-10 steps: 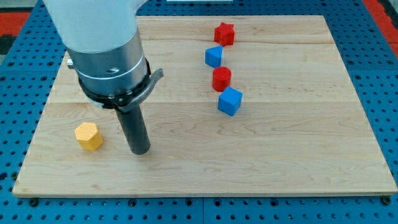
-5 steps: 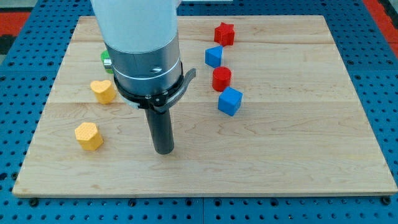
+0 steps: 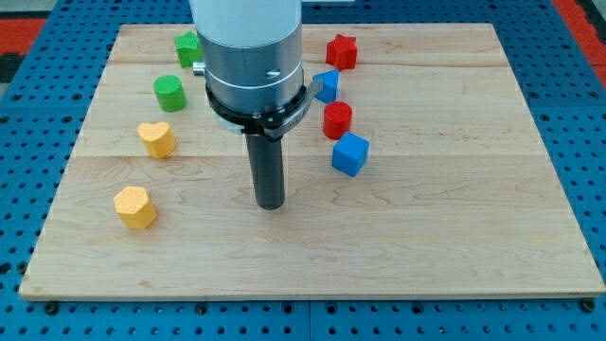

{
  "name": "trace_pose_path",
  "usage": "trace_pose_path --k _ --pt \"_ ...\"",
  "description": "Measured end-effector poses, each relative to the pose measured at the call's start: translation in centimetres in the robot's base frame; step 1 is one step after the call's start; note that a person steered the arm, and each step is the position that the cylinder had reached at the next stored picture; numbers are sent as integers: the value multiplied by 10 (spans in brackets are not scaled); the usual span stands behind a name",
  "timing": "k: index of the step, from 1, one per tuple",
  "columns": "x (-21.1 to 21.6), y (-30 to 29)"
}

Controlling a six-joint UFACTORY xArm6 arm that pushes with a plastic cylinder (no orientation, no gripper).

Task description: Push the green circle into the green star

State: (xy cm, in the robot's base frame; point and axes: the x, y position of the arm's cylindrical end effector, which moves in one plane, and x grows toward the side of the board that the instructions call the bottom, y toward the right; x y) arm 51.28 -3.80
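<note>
The green circle (image 3: 169, 93) stands on the wooden board (image 3: 454, 227) at the upper left. The green star (image 3: 187, 47) lies just above it and slightly to the right, near the board's top edge, with a small gap between them; the arm's body hides its right side. My tip (image 3: 271, 203) rests on the board near the middle, well to the right of and below both green blocks, touching no block.
A yellow heart (image 3: 156, 138) and a yellow hexagon (image 3: 134, 207) lie at the left. At the right of the arm are a red star (image 3: 341, 51), a blue block (image 3: 326, 85), a red cylinder (image 3: 337, 120) and a blue cube (image 3: 349, 153).
My tip has slid to the right along the board, about sixty pixels over the second. The arm's body now uncovers the green circle, the green star and the yellow heart. No block has moved.
</note>
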Motion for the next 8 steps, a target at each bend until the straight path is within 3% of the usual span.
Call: trace_pose_path --k 2,3,4,6,8 --pt "34 36" --pt "29 48" --pt "11 25" --pt "-72 -111" --pt "-109 -118"
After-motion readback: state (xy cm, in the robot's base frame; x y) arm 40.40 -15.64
